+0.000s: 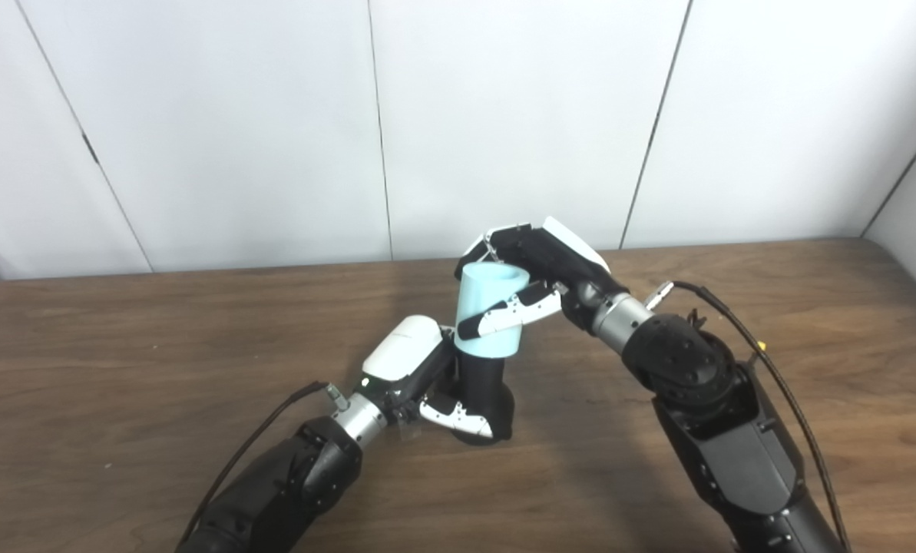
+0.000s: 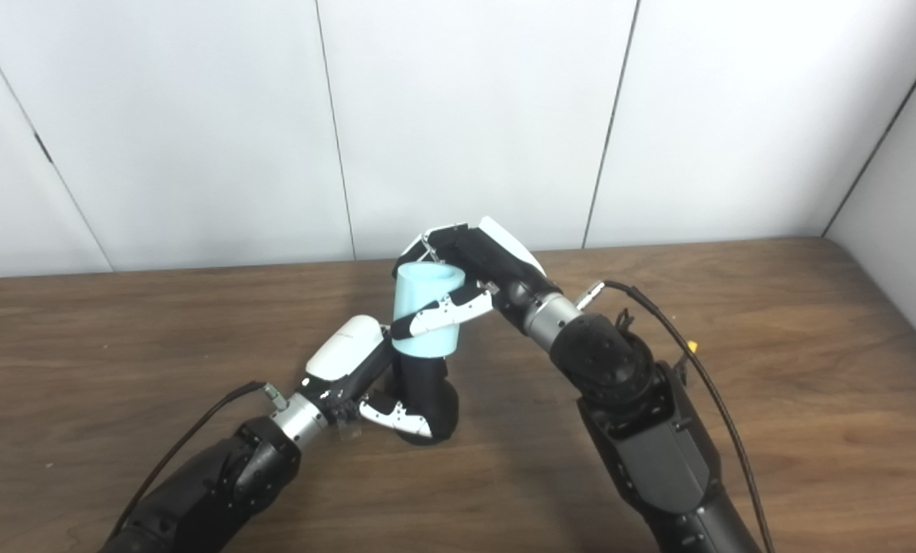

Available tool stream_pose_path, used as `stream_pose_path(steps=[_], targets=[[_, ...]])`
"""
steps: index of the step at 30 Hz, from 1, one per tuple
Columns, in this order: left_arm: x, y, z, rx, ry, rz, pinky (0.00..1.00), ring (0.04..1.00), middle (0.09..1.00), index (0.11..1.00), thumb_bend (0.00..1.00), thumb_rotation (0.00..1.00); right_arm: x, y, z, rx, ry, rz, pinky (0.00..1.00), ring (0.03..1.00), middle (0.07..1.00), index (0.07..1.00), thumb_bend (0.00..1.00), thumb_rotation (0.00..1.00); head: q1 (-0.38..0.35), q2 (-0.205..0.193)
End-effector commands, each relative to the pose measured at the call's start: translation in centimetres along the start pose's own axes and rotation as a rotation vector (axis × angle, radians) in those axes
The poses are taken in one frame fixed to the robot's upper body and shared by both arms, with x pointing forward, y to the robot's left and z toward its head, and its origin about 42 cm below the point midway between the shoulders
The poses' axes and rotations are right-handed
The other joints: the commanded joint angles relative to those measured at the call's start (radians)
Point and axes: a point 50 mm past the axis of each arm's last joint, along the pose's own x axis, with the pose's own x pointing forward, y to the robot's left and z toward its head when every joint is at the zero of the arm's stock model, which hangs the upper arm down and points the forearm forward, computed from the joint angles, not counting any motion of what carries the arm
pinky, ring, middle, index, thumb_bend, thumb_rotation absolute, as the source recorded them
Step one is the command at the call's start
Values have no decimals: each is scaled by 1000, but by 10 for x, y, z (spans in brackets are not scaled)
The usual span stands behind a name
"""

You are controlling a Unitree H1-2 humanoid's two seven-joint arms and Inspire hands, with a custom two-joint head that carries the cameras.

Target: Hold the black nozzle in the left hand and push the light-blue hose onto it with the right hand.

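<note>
The black nozzle (image 1: 484,392) stands upright on the wooden table (image 1: 120,369), near its middle. My left hand (image 1: 419,372) is shut around the nozzle's lower body, thumb wrapped across its front. The light-blue hose (image 1: 488,307), a short wide tube with its open end up, sits over the nozzle's top. My right hand (image 1: 538,273) comes in from the right and is shut on the hose, thumb across its front and fingers behind it. The nozzle's upper part is hidden inside the hose.
Black cables (image 1: 742,330) run off both wrists, one with a small yellow tag (image 1: 762,346). White wall panels (image 1: 504,115) rise behind the table's far edge. A wall corner (image 1: 911,207) closes the right side.
</note>
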Motion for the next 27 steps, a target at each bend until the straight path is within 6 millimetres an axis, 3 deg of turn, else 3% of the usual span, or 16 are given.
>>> stream_pose_path(steps=[1, 16, 27], targets=[[-64, -90, 1, -52, 111, -255, 350, 420, 473, 495, 504, 0, -3, 4, 14, -54, -54, 41, 240, 303, 429, 500, 530, 0, -3, 7], [-62, -86, 1, -41, 121, -259, 353, 417, 473, 499, 503, 0, -21, 24, 45, -27, -172, 157, 263, 324, 443, 499, 530, 0, -5, 22], [-64, -84, -1, -49, 129, -255, 348, 411, 479, 499, 503, 0, -29, 21, 21, -60, -132, 138, 238, 295, 434, 500, 529, 0, -3, 31]])
